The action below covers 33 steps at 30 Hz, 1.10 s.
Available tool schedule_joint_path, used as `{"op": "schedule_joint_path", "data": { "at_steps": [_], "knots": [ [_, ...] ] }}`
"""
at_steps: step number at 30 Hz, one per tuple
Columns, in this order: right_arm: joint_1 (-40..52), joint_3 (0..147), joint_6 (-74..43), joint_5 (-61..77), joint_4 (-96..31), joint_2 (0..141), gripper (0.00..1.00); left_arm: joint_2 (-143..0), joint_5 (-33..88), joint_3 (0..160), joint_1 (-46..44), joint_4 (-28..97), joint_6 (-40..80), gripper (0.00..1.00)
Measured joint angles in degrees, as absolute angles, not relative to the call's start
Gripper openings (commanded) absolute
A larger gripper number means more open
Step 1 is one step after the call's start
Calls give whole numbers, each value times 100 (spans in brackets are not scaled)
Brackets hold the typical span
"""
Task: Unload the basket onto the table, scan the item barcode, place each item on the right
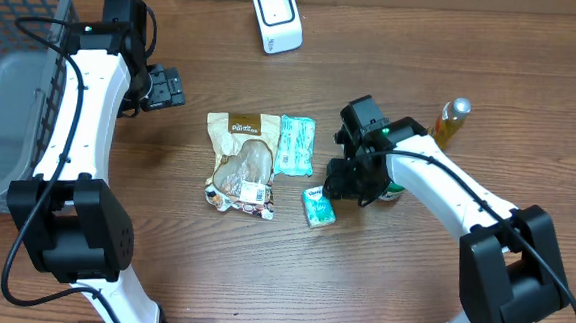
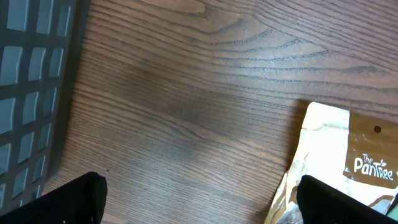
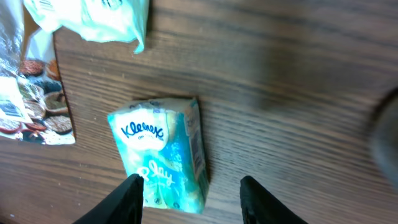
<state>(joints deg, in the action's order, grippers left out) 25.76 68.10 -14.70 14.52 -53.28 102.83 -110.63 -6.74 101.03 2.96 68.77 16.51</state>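
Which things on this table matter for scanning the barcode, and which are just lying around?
For the job: white scanner, Kleenex pack, right claw by it.
Lying about: Pantree pouch, teal packet, bottle, grey basket.

a brown wooden surface (image 1: 261,280) fills every view, its grain running in dark wavy lines. the light is soft and even, with a pale sheen toward the far side and faint blurred shadows. a grey mesh basket (image 1: 2,84) sits at the far left corner. a dark strip along the near edge is perhaps the surface's rim.
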Motion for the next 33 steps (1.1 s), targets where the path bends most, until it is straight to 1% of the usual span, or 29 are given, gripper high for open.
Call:
{"op": "schedule_joint_path", "data": {
  "at_steps": [6,10,13,16,21,25,29,32,33],
  "knots": [
    [2591,6292,-1474,1872,-4803,10283,33,-11063,-674,10103,296,6879,1649,99],
    [2591,6064,-1463,1981,-4543,10283,30,-11063,-674,10103,296,6879,1651,100],
    [2591,5966,-1426,2023,-4394,10283,21,-11063,-674,10103,296,6877,1651,100],
    [2591,5959,-1358,2060,-4331,10283,4,-11063,-674,10103,296,6877,1649,100],
    [2591,5975,-1256,2075,-4353,10283,4,-11063,-674,10103,296,6879,1651,100],
    [2615,6259,-1205,1861,-4757,10256,4,-11063,-674,10103,296,6879,1649,99],
    [2832,6831,-1194,985,-5201,10053,4,-11063,-674,10103,296,6877,1649,100],
    [3197,7061,-1194,163,-5301,9880,4,-11063,-674,10103,296,6879,1649,100],
    [3487,7091,-1192,-353,-5332,9824,4,-11063,-674,10103,296,6879,1649,100]
  ]
}}
